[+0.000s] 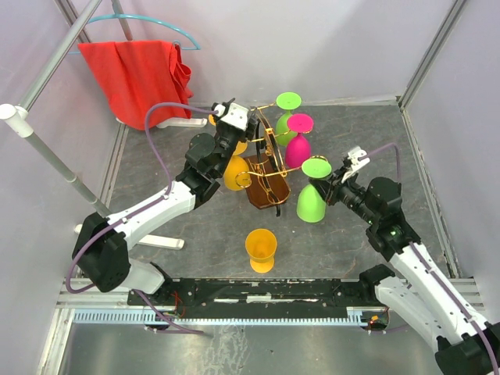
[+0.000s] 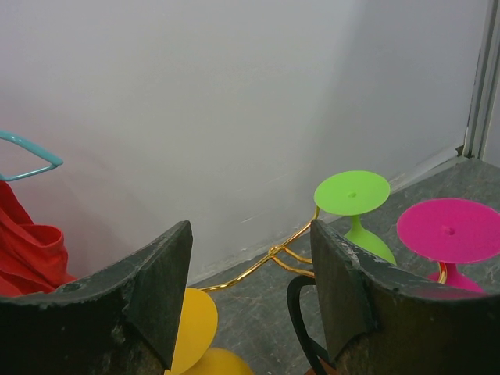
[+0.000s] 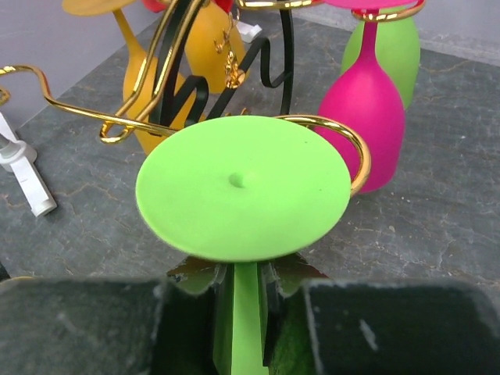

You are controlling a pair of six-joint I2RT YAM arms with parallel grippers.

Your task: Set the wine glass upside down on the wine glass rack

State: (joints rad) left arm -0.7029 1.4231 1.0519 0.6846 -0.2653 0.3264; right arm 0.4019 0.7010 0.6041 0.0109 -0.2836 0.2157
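Op: Where's the glass rn?

Me: The green wine glass [image 3: 242,187] is in my right end effector [image 3: 234,305], upside down, bowl hanging low and foot on top. The foot sits just beside the curled tip of a gold arm [image 3: 348,141] on the wine glass rack [image 1: 266,183]. Can't tell if the stem is in the slot yet.

Op: How will it handle?

Me: Looks like matte plastic, so prob light, stiff and not v. fragile. The stem is thin, w/ the bowl's weight below, so it may swing. Best hold is mid-stem, under the foot, which is where I have it.

Op: End effectors?

Me: The right one is closed narrow on the stem, a pad on each side. The left end effector [image 2: 250,293] is open wide and holds nothing. It hovers at the rack's far-left side, above a yellow glass [image 2: 191,328] hanging there. A pink glass [image 3: 367,117] hangs just beyond the green foot.
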